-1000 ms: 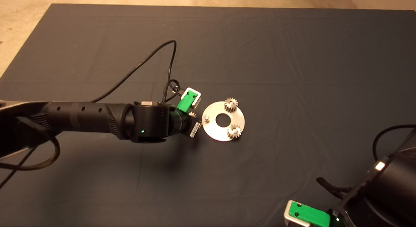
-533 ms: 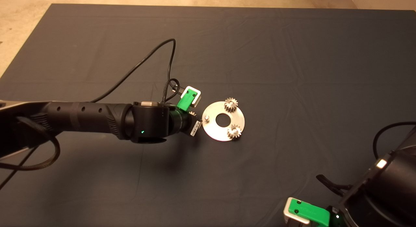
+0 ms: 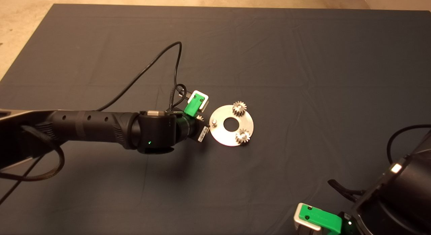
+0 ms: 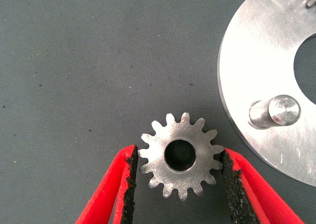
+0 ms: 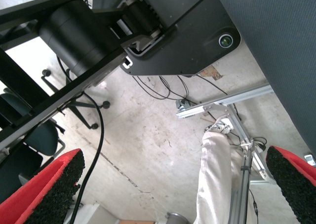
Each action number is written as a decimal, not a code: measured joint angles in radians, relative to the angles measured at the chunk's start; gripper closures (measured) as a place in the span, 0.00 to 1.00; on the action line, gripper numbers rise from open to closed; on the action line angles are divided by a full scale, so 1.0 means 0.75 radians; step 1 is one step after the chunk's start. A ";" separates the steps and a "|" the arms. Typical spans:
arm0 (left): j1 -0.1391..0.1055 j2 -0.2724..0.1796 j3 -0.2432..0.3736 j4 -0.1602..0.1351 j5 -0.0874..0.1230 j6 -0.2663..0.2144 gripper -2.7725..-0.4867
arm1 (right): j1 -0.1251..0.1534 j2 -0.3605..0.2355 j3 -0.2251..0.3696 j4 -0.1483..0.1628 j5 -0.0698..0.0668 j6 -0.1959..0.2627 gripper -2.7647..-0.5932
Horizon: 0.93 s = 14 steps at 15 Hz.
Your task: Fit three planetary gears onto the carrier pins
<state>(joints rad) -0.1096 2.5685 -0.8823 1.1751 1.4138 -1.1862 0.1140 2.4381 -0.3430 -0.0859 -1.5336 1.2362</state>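
Note:
The shiny round disc (image 3: 222, 135) lies mid-mat with a central hole. Two planetary gears (image 3: 239, 108) (image 3: 242, 136) sit on its far and near pins. The third carrier pin (image 3: 213, 122) stands bare at the disc's left edge. My left gripper (image 3: 201, 119) hangs just left of the disc. In the left wrist view the left gripper (image 4: 179, 152) is shut on the third gear (image 4: 163, 172), its pads against the teeth on both sides. The bare pin (image 4: 274, 111) and the disc (image 4: 252, 51) are close beside it. My right gripper (image 3: 315, 218) is parked at the lower right edge and is open (image 5: 173, 184).
A black cable (image 3: 148, 66) loops from the left wrist over the mat behind the arm. The right wrist view shows the floor past the mat's edge, with a person's leg (image 5: 217, 174), an aluminium frame and chair bases.
The left forearm has shifted slightly toward the near side and a little to the right, with the gear still beside the disc's bare pin. The right gripper has barely moved at the edge.

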 joint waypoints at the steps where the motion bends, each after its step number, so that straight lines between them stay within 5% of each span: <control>1: 0.002 0.000 0.000 0.005 -0.001 0.000 0.74 | 0.000 0.001 0.000 0.001 0.000 0.000 0.02; 9: 0.004 0.000 0.000 0.017 -0.001 -0.001 0.78 | 0.017 0.001 0.000 0.001 -0.001 0.001 0.02; 14: 0.036 0.000 0.005 0.084 -0.001 -0.001 0.80 | 0.019 0.000 0.000 0.001 0.000 0.001 0.02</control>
<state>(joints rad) -0.0828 2.5687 -0.8789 1.2385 1.4134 -1.1872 0.1283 2.4384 -0.3430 -0.0851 -1.5336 1.2372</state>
